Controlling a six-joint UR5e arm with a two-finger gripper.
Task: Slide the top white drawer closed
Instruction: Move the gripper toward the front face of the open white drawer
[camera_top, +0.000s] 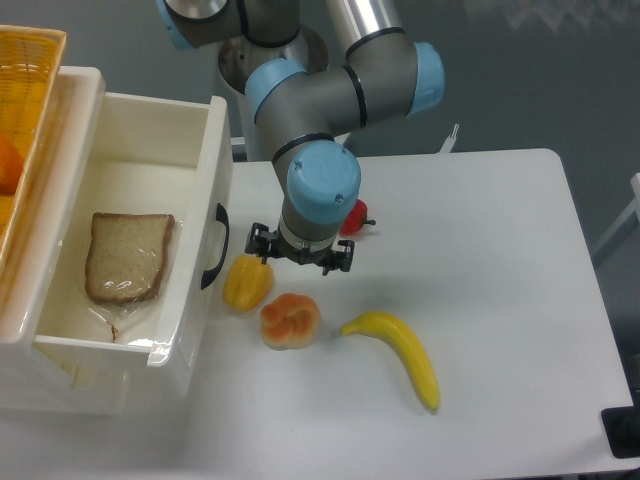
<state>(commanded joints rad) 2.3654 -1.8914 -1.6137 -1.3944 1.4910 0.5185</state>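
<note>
The deep glossy white plastic top drawer (150, 240) stands pulled out from the cabinet at the left edge of the table, its flat front panel with the black arched handle (215, 246) facing right. Inside it lies a slice of brown bread in a clear wrapper (127, 257). The two-finger gripper (300, 255) hangs over the white tabletop (500, 260) to the right of the drawer front, near the handle but apart from it; its fingers are wide apart. Just below and left of the gripper sits a small yellow bell pepper (247, 282), between the gripper and the drawer front. An orange-brown round bread roll lies beside the pepper, a yellow banana (400, 355) further right, and a small red object (353, 216) peeks out behind the wrist. A yellow woven basket (25, 110) rests on the cabinet at far left.
</note>
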